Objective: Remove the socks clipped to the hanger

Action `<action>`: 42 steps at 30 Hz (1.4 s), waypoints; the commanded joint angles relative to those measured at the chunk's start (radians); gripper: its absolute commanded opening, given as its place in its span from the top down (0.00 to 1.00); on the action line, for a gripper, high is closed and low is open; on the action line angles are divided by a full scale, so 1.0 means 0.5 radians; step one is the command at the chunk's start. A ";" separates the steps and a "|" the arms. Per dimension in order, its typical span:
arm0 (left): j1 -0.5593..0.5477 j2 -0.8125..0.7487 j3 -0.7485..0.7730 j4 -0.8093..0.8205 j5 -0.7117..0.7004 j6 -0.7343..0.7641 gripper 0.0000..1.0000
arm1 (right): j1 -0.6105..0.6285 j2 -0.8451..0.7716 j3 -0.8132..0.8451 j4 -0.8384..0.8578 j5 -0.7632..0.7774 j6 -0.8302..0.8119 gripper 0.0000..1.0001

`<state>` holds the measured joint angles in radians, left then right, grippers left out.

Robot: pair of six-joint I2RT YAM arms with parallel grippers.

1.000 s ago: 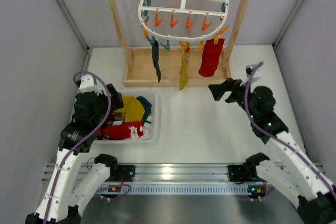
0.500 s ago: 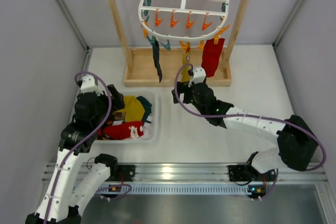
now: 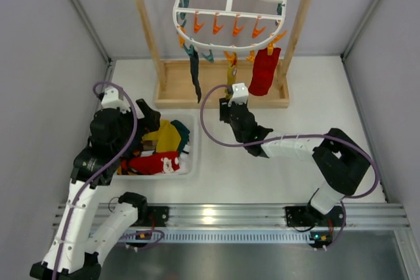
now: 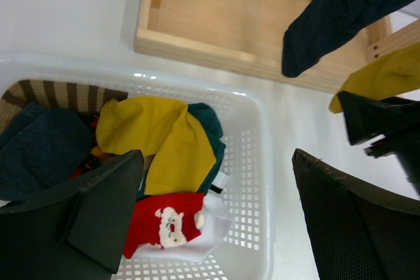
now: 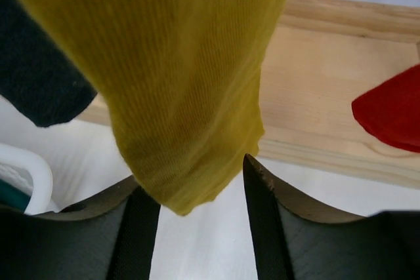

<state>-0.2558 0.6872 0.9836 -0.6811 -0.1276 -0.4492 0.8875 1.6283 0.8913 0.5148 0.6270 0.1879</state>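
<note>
The white hanger (image 3: 230, 11) hangs from the wooden stand with orange and teal pegs. Three socks dangle from its front edge: a navy one (image 3: 194, 73), a mustard one (image 3: 231, 75) and a red one (image 3: 264, 71). My right gripper (image 3: 231, 104) is just under the mustard sock. In the right wrist view the sock's toe (image 5: 190, 96) hangs between the fingers of my right gripper (image 5: 193, 178), with a gap left at the right finger (image 5: 262, 227). My left gripper (image 4: 216, 155) stands open above the basket, holding nothing.
A white perforated basket (image 3: 195, 155) at the left holds several loose socks, among them a red one with a white pattern (image 4: 164, 221). The light wooden stand's base (image 3: 172, 83) lies behind the hanging socks. Grey walls close in both sides.
My right arm swung from the right side to the middle and came down to the mustard sock, its jaws narrowing around the toe. The left arm barely shifted.
</note>
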 commanded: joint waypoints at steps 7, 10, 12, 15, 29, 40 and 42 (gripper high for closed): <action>0.008 0.141 0.425 0.101 0.188 -0.034 0.01 | 0.029 0.106 -0.012 0.581 0.056 -0.201 0.56; 0.008 0.193 0.502 0.101 0.221 -0.013 0.01 | 0.008 0.152 0.000 0.584 0.041 -0.186 0.64; 0.008 0.230 0.588 0.101 0.228 -0.007 0.01 | 0.007 0.167 -0.012 0.618 0.044 -0.179 0.86; -0.001 0.337 0.738 0.104 0.344 -0.010 0.01 | 0.017 0.173 -0.040 0.667 0.038 -0.182 1.00; -1.236 1.153 1.551 0.092 -0.981 0.306 0.01 | 0.296 0.032 0.073 0.336 0.458 -0.115 1.00; -1.608 1.757 1.993 0.092 -1.629 0.588 0.01 | 0.511 -0.032 0.184 0.118 0.535 -0.069 1.00; -1.578 1.840 2.082 0.092 -1.583 0.610 0.01 | 0.529 -0.035 0.205 0.081 0.538 -0.063 1.00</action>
<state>-1.0595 1.5791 1.9446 -0.6666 -0.8417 -0.1913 1.1316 1.6539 0.9413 0.5953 0.8749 0.1249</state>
